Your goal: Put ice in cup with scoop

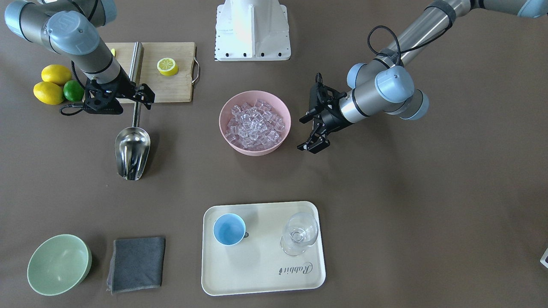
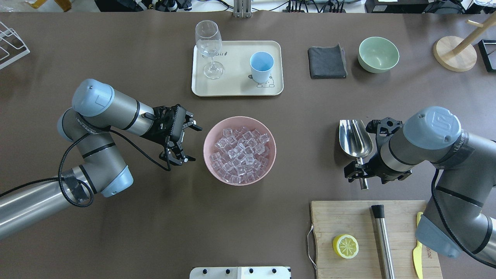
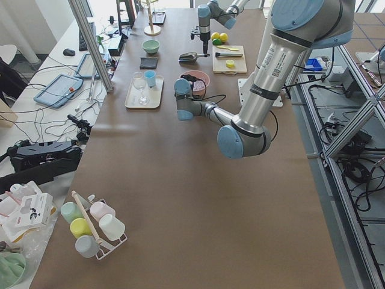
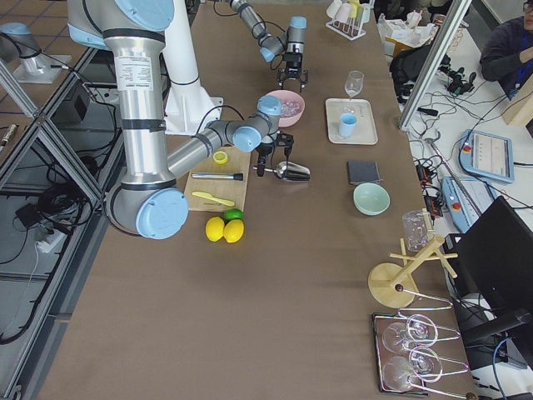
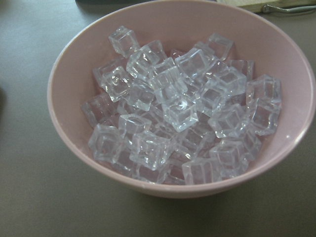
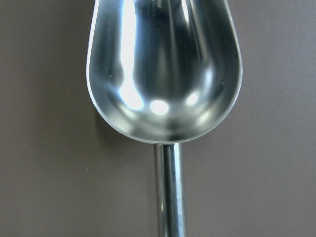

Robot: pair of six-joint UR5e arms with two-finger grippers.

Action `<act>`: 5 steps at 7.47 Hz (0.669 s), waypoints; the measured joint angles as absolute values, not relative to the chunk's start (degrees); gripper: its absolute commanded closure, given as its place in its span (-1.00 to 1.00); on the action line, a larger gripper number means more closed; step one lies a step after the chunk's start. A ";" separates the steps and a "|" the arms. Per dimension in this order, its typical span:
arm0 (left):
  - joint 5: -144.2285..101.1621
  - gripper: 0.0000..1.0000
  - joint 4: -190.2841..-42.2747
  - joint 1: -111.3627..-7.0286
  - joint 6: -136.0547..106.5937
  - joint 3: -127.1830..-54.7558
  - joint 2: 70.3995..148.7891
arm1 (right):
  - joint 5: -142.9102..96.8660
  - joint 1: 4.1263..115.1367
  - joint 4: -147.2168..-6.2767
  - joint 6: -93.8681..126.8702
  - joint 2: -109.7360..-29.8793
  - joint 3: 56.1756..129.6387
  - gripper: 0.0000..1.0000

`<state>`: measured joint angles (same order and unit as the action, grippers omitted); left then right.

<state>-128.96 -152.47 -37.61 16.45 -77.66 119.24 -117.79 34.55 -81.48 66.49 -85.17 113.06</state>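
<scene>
With the right gripper [image 2: 361, 172] straddling the scoop [image 2: 355, 139] handle (grip unconfirmed) at 3 o'clock of the pink bowl [image 2: 205, 149] of ice [image 2: 240, 153], and the left gripper [image 2: 194, 143] spread wide, empty, a loose clamp may let the scoop pivot.
</scene>
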 measured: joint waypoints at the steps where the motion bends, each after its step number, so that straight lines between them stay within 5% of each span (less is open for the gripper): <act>1: -128.78 -0.96 -153.13 -36.97 16.45 -77.23 119.53 | -117.07 33.51 -81.48 66.51 -85.21 112.99 -0.75; 5: -128.43 -0.96 -159.97 -37.00 16.55 -75.31 117.60 | -116.35 32.64 -81.40 64.56 -85.41 112.47 -0.65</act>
